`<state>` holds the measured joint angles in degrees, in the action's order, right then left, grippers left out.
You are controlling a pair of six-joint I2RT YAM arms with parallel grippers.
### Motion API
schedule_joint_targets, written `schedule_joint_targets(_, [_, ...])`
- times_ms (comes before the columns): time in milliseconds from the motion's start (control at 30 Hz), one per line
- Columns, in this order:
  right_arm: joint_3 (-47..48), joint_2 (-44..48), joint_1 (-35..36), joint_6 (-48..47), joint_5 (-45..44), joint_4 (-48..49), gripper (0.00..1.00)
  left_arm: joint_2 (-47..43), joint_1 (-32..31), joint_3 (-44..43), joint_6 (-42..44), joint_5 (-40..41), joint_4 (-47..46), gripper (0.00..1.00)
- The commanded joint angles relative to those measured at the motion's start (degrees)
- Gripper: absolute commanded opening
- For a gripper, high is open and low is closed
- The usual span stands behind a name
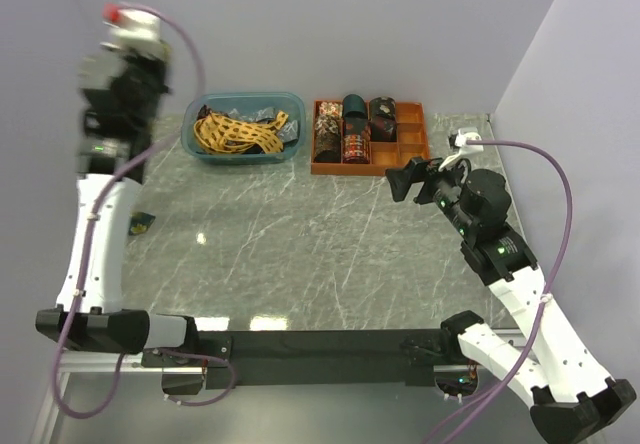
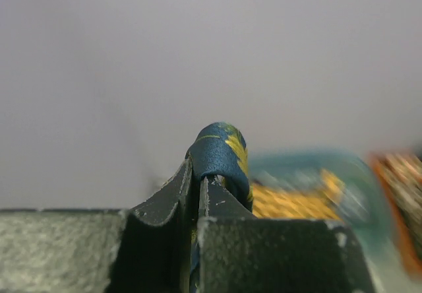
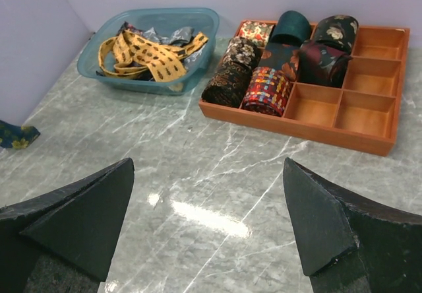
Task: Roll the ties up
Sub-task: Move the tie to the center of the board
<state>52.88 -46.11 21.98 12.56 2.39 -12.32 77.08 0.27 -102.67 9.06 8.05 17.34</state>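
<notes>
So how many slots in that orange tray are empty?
4. Three make up the tray's rightmost column: far, middle, near. The fourth sits left of the near one. None look hidden.

Left arm [image 1: 95,234] stands nearly upright from its base at the left edge, wrist raised high. Left gripper [image 2: 198,174]: jaws almost together, pinching a fold of dark blue tie [image 2: 221,151]. Right arm [image 1: 525,294] leans up and inward from its base, elbow bent, wrist pointing left; right gripper [image 1: 402,181] is spread wide, both fingers well apart.
</notes>
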Motion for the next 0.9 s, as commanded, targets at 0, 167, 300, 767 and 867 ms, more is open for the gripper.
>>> schedule_joint_targets(0, [-0.6, 1.5, 0.3, -0.5, -2.2, 2.0, 1.0, -2.3, -9.5, 11.6, 3.3, -4.0, -4.6, 0.06])
schedule_joint_targets(167, [-1.9, 2.6, 0.3, -0.7, -6.2, 0.7, 1.0, -2.7, -22.2, 24.3, -0.7, -0.3, -9.9, 0.06])
schedule_joint_targets(300, [-2.4, 2.7, 0.2, -0.3, -10.1, -0.8, 1.0, 1.7, -32.6, 29.5, -3.8, 4.3, -15.8, 0.08])
schedule_joint_targets(767, [-6.6, 4.6, -0.5, 7.6, -25.4, -9.1, 1.0, 26.5, -52.5, 15.3, -24.1, 14.2, -13.8, 0.81])
schedule_joint_targets(867, [-8.3, 4.0, -1.6, 9.5, -22.5, -9.6, 1.0, 23.4, -52.5, 17.8, -27.9, 15.1, -12.3, 0.87])
